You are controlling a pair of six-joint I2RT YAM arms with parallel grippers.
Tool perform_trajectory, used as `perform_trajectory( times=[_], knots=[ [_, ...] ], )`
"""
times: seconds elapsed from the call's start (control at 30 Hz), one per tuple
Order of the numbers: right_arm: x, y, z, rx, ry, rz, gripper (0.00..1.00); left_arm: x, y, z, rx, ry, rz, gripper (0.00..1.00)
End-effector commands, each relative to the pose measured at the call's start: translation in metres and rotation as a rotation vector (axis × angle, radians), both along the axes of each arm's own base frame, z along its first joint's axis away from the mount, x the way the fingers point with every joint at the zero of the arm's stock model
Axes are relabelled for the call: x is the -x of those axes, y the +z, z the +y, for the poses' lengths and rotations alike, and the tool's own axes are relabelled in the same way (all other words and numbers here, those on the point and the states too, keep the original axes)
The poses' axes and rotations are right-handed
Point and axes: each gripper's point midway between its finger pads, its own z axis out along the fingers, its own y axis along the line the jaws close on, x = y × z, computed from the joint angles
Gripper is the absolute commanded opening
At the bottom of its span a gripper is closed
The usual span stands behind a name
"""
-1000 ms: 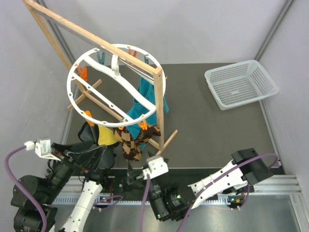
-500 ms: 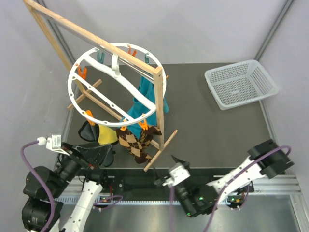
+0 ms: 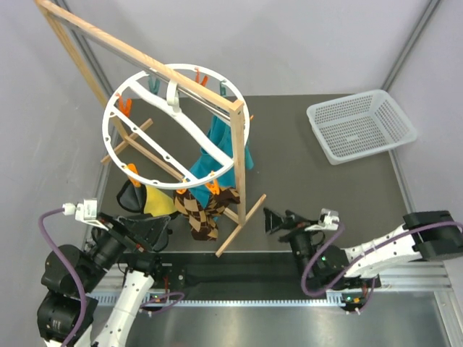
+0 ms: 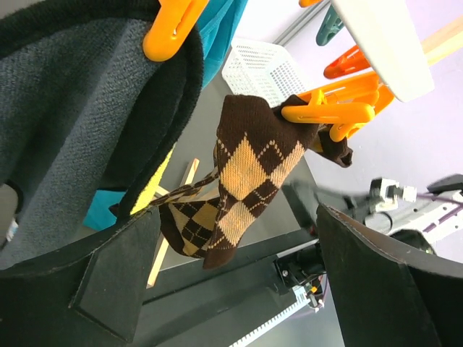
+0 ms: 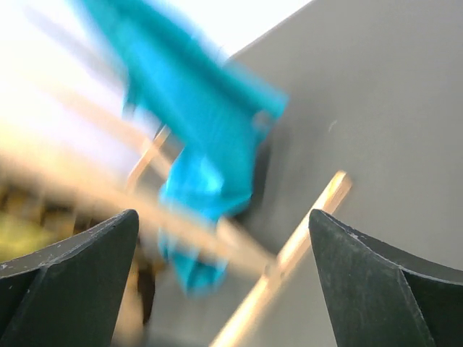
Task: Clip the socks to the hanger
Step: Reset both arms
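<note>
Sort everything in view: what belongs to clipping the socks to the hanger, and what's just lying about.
Job in hand: argyle socks, white ring hanger, orange clips.
Lying about: teal cloth, yellow-and-black cloth, wooden frame, mesh basket.

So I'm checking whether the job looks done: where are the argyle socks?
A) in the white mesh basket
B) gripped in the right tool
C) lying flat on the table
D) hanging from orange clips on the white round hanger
D: in the left wrist view the socks dangle by their tops from orange clips on the rim of the hanger, clear of the table.
</note>
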Motion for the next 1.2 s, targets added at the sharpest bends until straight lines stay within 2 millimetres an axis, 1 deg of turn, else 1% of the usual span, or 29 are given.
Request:
perform_trajectory(
  times=[0.0,0.07,0.1,0.17,0.2,0.27,0.3,0.33,0.37,0.4,0.43,0.47,0.5,0.57,0.6,0.63,0.67,0.7,0.73,0.77,0.8,0.83,0.87,0.9,0.93,1.0,1.03,1.1,1.17],
  knots=[
    [-0.04,0.058,-0.017,-0.454,-0.219,0.099,1.0,0.004,0.011,-0.002,0.026,-0.015,-0.051,0.93],
    [-0.055,0.067,-0.018,-0.418,-0.284,0.071,1.0,0.004,0.013,-0.002,0.028,-0.014,-0.055,0.93],
    [-0.07,0.082,-0.018,-0.422,-0.326,0.036,1.0,0.004,0.012,-0.002,0.027,-0.014,-0.05,0.93],
    [-0.081,0.092,-0.018,-0.367,-0.377,0.02,0.99,0.006,0.014,-0.001,0.03,-0.012,-0.057,0.93],
    [-0.089,0.107,-0.017,-0.375,-0.407,0.013,1.0,0.006,0.014,-0.001,0.03,-0.012,-0.054,0.93],
    [-0.096,0.123,-0.013,-0.357,-0.387,-0.04,1.0,0.007,0.013,-0.001,0.033,-0.012,-0.054,0.93],
    [-0.104,0.142,-0.014,-0.386,-0.345,-0.122,1.0,0.007,0.012,-0.001,0.035,-0.011,-0.053,0.93],
    [-0.113,0.132,0.002,-0.383,-0.287,-0.113,1.0,0.008,0.012,-0.001,0.037,-0.014,-0.053,0.93],
    [-0.125,0.123,0.01,-0.43,-0.232,-0.079,1.0,0.008,0.011,-0.001,0.04,-0.015,-0.052,0.93],
    [-0.16,0.136,0.021,-0.497,-0.046,-0.009,1.0,0.008,0.011,-0.002,0.044,-0.017,-0.052,0.93],
    [-0.179,0.106,0.033,-0.587,0.016,0.214,1.0,0.009,0.011,-0.002,0.046,-0.018,-0.053,0.93],
    [-0.202,0.091,0.048,-0.545,0.172,0.292,1.0,0.009,0.01,-0.002,0.049,-0.018,-0.053,0.93],
    [-0.21,0.098,0.051,-0.53,0.242,0.278,1.0,0.01,0.011,-0.003,0.055,-0.022,-0.053,0.93],
    [-0.214,0.094,0.051,-0.524,0.296,0.273,1.0,0.012,0.013,-0.003,0.062,-0.029,-0.057,0.93],
    [-0.221,0.09,0.041,-0.496,0.276,0.261,1.0,0.013,0.013,-0.004,0.066,-0.033,-0.058,0.93],
    [-0.224,0.084,0.036,-0.388,0.267,0.239,1.0,0.014,0.014,-0.004,0.066,-0.035,-0.061,0.93],
    [-0.228,0.059,0.024,-0.282,0.22,0.32,1.0,0.016,0.015,-0.002,0.063,-0.03,-0.061,0.93],
    [-0.231,0.068,0.021,-0.209,0.209,0.312,0.99,0.017,0.015,-0.002,0.055,-0.031,-0.066,0.93],
    [-0.233,0.06,0.015,-0.068,0.201,0.292,1.0,0.018,0.015,-0.001,0.051,-0.028,-0.067,0.93],
    [-0.233,0.057,0.012,0.006,0.201,0.293,1.0,0.019,0.013,-0.001,0.045,-0.027,-0.059,0.93],
    [-0.229,0.048,0.005,0.093,0.197,0.333,1.0,0.019,0.011,0.0,0.036,-0.028,-0.059,0.93],
    [-0.228,0.042,-0.002,0.205,0.201,0.321,1.0,0.018,0.009,-0.002,0.03,-0.034,-0.055,0.93],
    [-0.227,0.036,-0.011,0.261,0.175,0.331,1.0,0.016,0.005,-0.004,0.025,-0.044,-0.045,0.93],
    [-0.223,0.037,-0.019,0.306,0.161,0.324,1.0,0.015,0.003,-0.004,0.019,-0.046,-0.042,0.93],
    [-0.216,0.027,-0.03,0.395,0.16,0.34,1.0,0.013,0.0,-0.004,0.014,-0.045,-0.036,0.93],
    [-0.202,0.027,-0.04,0.446,0.177,0.314,1.0,0.008,-0.006,-0.002,0.004,-0.024,-0.021,0.93],
    [-0.193,0.022,-0.043,0.484,0.2,0.317,1.0,0.006,-0.009,0.0,-0.001,-0.013,-0.015,0.93],
    [-0.173,0.015,-0.05,0.481,0.228,0.322,1.0,0.003,-0.013,0.001,-0.007,0.001,-0.007,0.92],
    [-0.152,0.001,-0.045,0.437,0.293,0.36,1.0,0.0,-0.02,0.001,-0.014,0.002,0.015,0.92]
  ],
)
